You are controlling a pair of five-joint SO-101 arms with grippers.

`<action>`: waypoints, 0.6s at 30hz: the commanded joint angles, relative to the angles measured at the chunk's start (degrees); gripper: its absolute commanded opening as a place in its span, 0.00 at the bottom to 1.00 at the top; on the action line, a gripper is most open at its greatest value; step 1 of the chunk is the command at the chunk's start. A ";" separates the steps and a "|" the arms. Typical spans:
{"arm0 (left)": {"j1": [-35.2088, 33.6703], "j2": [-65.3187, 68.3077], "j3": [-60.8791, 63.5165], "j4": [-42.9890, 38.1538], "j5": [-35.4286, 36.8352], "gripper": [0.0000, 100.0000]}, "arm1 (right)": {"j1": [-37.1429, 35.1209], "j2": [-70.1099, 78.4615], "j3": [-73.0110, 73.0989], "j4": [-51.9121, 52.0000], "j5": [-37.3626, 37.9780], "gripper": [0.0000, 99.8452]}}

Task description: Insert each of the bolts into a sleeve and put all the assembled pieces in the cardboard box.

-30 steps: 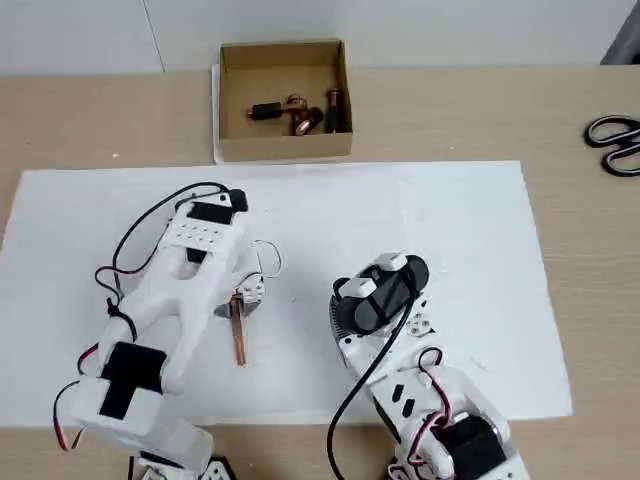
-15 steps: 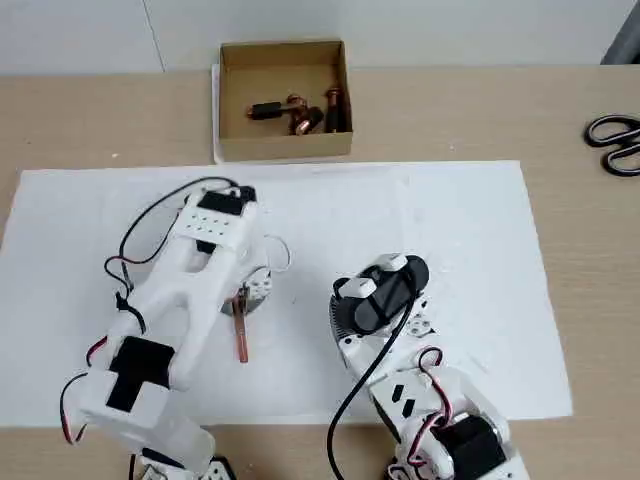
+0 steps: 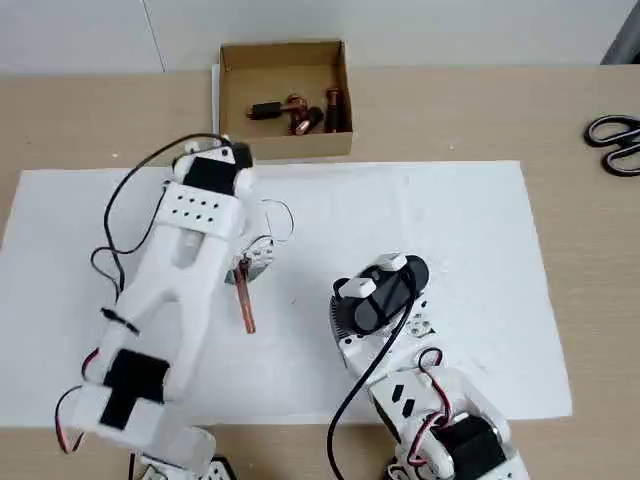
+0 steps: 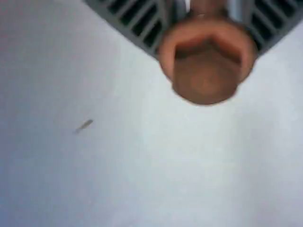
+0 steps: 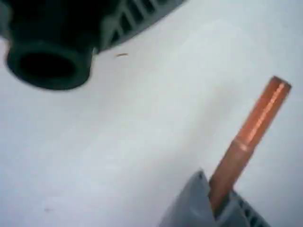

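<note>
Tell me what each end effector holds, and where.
Left end effector: copper bolt, gripped at one end, shaft free. Right end effector: black sleeve, gripped behind its open mouth.

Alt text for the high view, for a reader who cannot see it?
The left claw holds a copper bolt over the white sheet, beside the right arm. Behind them on the table, a cardboard box holds several assembled pieces; scissors lie at the table's edge.

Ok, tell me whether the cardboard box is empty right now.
No, the cardboard box holds several copper and black pieces, seen in the high view.
</note>
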 commanded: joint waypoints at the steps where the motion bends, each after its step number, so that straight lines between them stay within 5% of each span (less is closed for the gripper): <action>1: 0.44 -8.97 -2.33 -1.85 1.23 0.00 | 0.57 -0.48 -1.67 0.13 0.44 0.00; 10: 0.00 -19.96 4.79 -6.59 3.52 0.00 | 0.22 -0.48 -1.32 0.04 0.44 0.00; 18: 0.35 -33.85 23.96 -22.77 5.98 0.00 | 0.22 -0.48 -1.32 0.04 0.53 0.00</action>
